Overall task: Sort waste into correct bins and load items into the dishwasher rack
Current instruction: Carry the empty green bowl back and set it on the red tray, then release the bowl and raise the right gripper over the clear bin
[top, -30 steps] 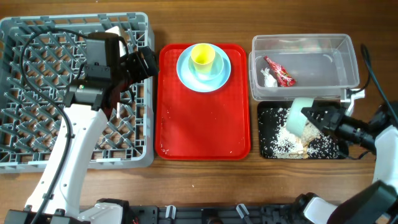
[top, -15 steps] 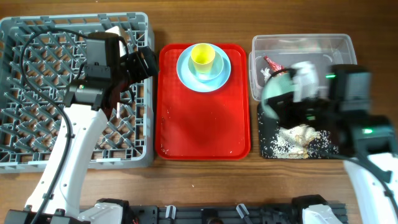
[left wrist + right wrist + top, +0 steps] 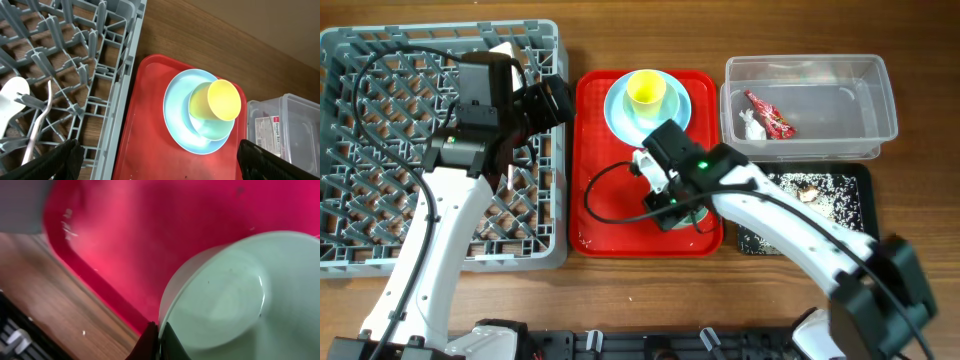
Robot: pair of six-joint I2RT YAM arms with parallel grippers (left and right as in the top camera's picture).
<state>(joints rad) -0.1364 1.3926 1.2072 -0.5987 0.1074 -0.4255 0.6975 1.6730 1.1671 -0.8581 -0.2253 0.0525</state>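
My right gripper (image 3: 159, 340) is shut on the rim of a pale mint bowl (image 3: 235, 300), tilted over the front right corner of the red tray (image 3: 150, 230). From overhead the right gripper (image 3: 675, 212) hides most of that bowl. A yellow cup (image 3: 646, 92) sits in a second mint bowl (image 3: 212, 127) on the pale blue plate (image 3: 620, 118) at the tray's back. My left gripper (image 3: 162, 165) hangs open over the grey dishwasher rack's (image 3: 380, 150) right wall. A white spoon (image 3: 12, 100) and fork (image 3: 37, 125) lie in the rack.
The clear tub (image 3: 805, 62) at the back right holds the red wrapper (image 3: 770, 115) and the white paper scrap (image 3: 752, 125). In front of it, the black tray (image 3: 868, 200) holds rice crumbs (image 3: 820, 190). A black cable loops over the red tray (image 3: 620, 200).
My right arm has swung left from over the black tray to the red tray's front right corner, carrying the mint bowl. The left arm has not moved.
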